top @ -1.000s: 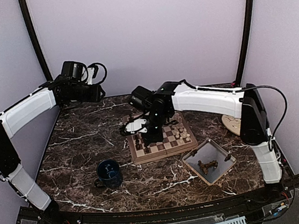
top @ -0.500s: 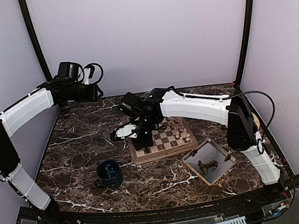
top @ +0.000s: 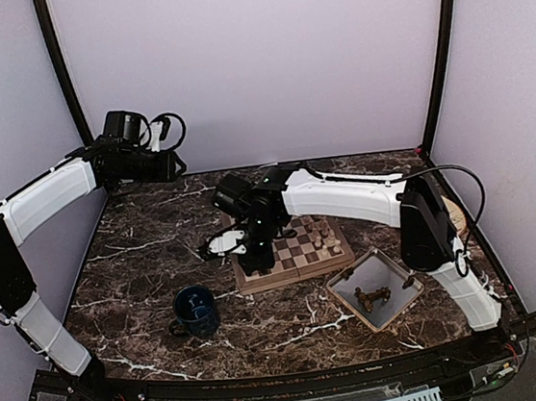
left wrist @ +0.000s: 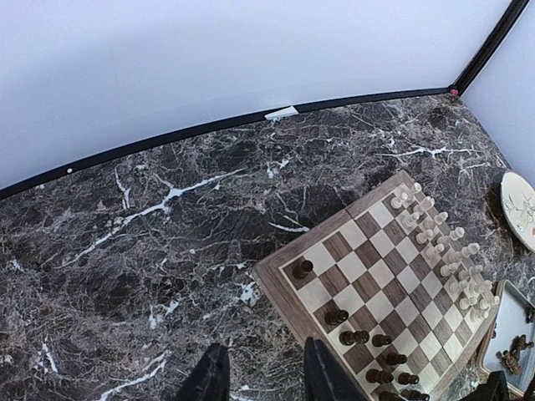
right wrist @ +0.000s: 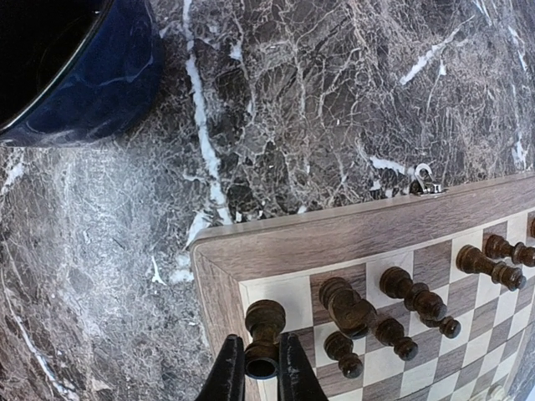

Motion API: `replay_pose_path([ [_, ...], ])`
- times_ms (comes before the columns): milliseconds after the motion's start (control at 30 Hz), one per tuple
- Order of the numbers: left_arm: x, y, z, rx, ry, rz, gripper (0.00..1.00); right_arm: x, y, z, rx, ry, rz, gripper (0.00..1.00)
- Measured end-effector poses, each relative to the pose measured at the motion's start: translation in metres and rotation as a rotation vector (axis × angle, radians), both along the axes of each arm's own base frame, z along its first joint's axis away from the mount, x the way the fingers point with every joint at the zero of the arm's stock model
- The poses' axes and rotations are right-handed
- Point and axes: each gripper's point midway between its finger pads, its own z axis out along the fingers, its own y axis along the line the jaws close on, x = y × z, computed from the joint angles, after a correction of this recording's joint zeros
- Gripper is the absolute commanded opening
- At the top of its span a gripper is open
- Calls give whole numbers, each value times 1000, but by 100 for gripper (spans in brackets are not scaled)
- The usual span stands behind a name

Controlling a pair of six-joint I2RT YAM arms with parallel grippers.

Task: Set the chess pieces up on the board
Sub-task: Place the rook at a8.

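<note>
Now, a dark piece held at the board's corner.

Largest first, I see the marble table point(top: 140, 263), then the board point(top: 298, 255) at lower right, with cream pieces point(left wrist: 440, 248) lining its right-hand edge in the left wrist view. My left gripper point(left wrist: 263, 378) hangs at upper left of the top view, fingers apart on nothing. The right gripper point(right wrist: 261, 372) is pinched on a dark piece point(right wrist: 264, 322) at the bottom of its view, over the corner squares; I cannot tell whether it is seated. I judge it light, hard, smooth and tippy, best gripped low on the stem.
</note>
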Motion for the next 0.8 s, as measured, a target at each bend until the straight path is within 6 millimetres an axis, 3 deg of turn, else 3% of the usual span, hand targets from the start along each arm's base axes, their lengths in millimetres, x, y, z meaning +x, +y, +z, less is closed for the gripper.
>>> replay_pose_path([
  [567, -1, -2, 0, -8, 3, -12, 33, 5, -3, -10, -27, -25, -5, 12],
  [800, -1, -3, 0, -10, 4, -15, 33, 7, -1, -12, -23, -34, -7, 20],
])
